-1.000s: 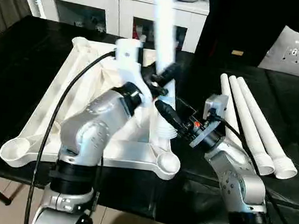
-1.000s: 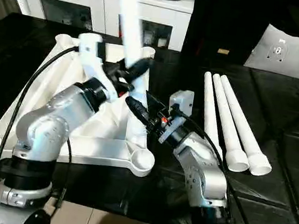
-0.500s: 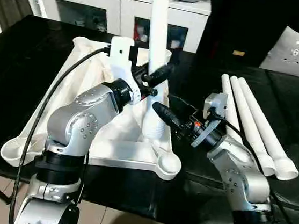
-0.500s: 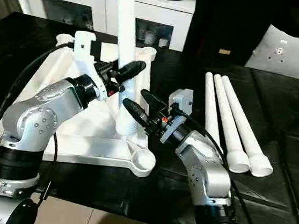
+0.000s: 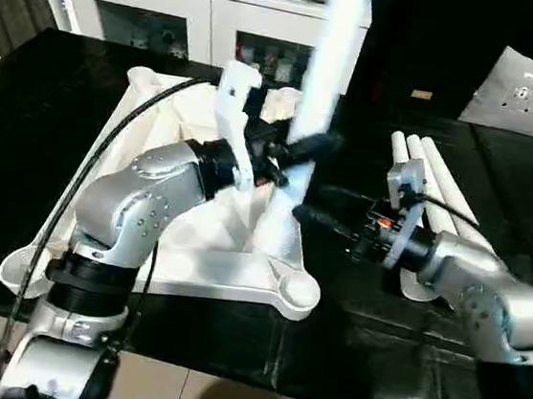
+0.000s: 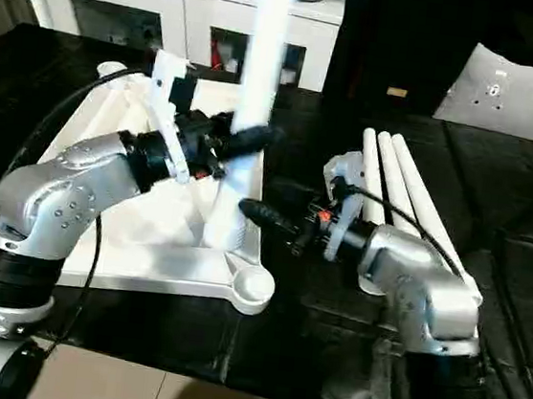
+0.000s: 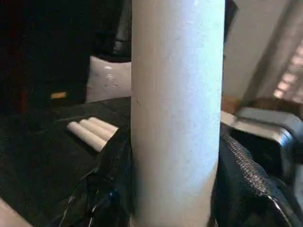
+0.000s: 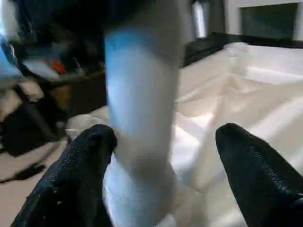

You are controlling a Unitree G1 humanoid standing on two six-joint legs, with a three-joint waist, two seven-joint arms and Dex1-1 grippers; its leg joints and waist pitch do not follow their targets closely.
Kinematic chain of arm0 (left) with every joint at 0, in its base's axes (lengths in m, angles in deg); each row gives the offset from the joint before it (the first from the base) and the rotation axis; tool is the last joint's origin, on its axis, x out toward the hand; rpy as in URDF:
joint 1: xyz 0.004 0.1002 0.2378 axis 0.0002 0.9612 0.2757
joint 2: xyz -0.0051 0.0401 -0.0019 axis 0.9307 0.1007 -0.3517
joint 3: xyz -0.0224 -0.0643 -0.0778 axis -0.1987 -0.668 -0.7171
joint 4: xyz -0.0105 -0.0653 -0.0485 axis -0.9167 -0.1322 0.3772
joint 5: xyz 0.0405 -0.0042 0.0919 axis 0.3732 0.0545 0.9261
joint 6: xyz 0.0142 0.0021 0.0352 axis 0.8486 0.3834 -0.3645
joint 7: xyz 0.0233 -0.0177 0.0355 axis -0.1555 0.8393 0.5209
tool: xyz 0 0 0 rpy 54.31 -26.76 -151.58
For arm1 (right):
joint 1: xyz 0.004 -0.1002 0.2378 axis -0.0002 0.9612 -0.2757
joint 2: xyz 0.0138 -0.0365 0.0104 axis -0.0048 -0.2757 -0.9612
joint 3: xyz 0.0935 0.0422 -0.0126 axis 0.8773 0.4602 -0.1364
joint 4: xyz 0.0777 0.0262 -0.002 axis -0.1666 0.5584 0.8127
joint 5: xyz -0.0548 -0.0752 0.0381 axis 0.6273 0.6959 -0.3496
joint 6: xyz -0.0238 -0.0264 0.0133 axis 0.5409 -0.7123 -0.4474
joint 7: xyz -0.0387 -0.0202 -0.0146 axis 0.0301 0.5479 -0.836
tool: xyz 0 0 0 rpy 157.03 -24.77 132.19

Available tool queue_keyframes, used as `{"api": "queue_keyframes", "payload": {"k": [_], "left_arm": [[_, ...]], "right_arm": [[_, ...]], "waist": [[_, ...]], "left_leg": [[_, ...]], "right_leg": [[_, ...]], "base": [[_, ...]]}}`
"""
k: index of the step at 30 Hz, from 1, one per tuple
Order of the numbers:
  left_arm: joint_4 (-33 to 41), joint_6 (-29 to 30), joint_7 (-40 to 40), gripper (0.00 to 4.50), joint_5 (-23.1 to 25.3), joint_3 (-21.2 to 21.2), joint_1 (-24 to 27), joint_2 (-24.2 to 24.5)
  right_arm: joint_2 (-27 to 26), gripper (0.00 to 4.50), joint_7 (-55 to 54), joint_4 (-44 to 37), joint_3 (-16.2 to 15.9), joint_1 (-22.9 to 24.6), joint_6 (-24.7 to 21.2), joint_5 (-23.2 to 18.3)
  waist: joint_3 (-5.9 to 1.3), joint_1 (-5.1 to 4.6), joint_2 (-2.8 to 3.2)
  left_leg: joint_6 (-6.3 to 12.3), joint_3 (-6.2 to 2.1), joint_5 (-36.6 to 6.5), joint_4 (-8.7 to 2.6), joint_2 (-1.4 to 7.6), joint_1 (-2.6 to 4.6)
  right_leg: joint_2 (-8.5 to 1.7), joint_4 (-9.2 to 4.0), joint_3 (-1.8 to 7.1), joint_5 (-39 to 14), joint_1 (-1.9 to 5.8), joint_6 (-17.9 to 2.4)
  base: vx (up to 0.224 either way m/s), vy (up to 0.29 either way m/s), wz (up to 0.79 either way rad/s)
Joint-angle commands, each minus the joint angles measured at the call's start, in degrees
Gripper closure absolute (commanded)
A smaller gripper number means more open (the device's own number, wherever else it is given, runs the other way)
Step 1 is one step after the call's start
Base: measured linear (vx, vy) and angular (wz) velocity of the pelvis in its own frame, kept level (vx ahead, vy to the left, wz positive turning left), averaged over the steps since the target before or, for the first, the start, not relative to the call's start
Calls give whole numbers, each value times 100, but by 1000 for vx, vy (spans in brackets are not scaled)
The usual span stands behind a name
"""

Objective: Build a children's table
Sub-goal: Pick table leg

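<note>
The left gripper (image 5: pixel 296 155) pinches a white leg (image 5: pixel 325 62) partway up its shaft, holding it roughly upright, tilted slightly, its flared foot over the upturned tabletop (image 5: pixel 150 206). The right gripper (image 8: pixel 161 142) stands spread, one black finger either side of the leg's lower end, not touching. The top lies ribbed side up on the black-draped surface (image 5: pixel 46 107), with round sockets at its corners. Three spare legs (image 5: pixel 440 195) lie side by side nearby. The smooth, hollow-looking plastic should be light, stiff and rather slippery; a hold low on the shaft looks steadiest.
</note>
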Motion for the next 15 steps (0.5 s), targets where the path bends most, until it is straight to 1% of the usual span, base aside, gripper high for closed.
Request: {"api": "queue_keyframes", "payload": {"k": [1, 2, 3, 4, 5, 6, 7, 10, 12, 13, 15], "left_arm": [[170, -150, -158, 264, 37, 113, -108, -34], [173, -203, -212, 264, 33, 129, -114, -50], [173, -214, -236, 264, 28, 136, -115, -54], [168, -236, -261, 264, 38, 147, -115, -55], [173, -253, -283, 264, 46, 163, -108, -56], [178, -274, -304, 264, 59, 179, -98, -55], [179, -288, -315, 264, 63, 191, -89, -54], [192, -302, -338, 264, 63, 211, -71, -56], [287, -307, -505, 264, 14, 275, -23, -31], [324, -309, -552, 264, 1, 301, -6, -22], [353, -298, -568, 264, -26, 308, 7, -28]], "right_arm": [[85, 75, 134, -175, -137, -86, -184, -120], [94, 75, 205, -186, -202, -107, -269, -98], [86, 75, 222, -183, -218, -115, -294, -85], [79, 75, 231, -182, -222, -118, -313, -95], [72, 75, 249, -179, -232, -120, -328, -111], [69, 75, 269, -178, -242, -121, -342, -135], [78, 75, 282, -167, -278, -122, -327, -117], [88, 75, 291, -146, -329, -122, -318, -93], [78, 75, 270, -101, -358, -141, -363, -122], [73, 93, 267, -97, -357, -142, -381, -126], [65, 93, 268, -94, -358, -138, -398, -120]], "waist": [[-433, 11, -44], [-440, 18, -78], [-440, 26, -61], [-439, 22, -83], [-437, 24, -90], [-435, 27, -85], [-435, 26, -95], [-433, 23, -88], [-435, 28, -90], [-441, 30, -83], [-441, 27, -85]], "left_leg": [[241, -2, -247, -398, 214, 3], [252, 2, -209, -396, 214, 1], [248, 3, -195, -393, 208, -10], [243, 8, -207, -389, 204, -11], [243, 7, -218, -391, 201, -14], [226, 8, -221, -392, 199, -14], [208, 10, -222, -391, 202, -14], [187, 6, -229, -393, 202, -8], [187, 4, -193, -395, 205, -10], [186, 4, -164, -391, 210, -10], [193, 8, -141, -385, 201, -19]], "right_leg": [[-469, -399, 206, -1358, 381, -1043], [-470, -391, 206, -1260, 390, -1064], [-486, -384, 210, -1229, 399, -1080], [-483, -391, 211, -1253, 398, -1070], [-487, -393, 213, -1290, 403, -1063], [-486, -395, 215, -1357, 401, -1033], [-487, -397, 213, -1396, 399, -1010], [-488, -403, 210, -1493, 391, -966], [-490, -394, 209, -1453, 391, -965], [-494, -387, 213, -1400, 393, -984], [-485, -379, 214, -1296, 399, -1010]], "base": [[0, 0, 0], [0, 0, 0], [0, 0, 0], [0, 0, 0], [0, 0, 0], [0, 0, 0], [0, 0, 0], [0, 0, 0], [0, 0, 0], [0, 0, 0], [0, 0, 0]]}}
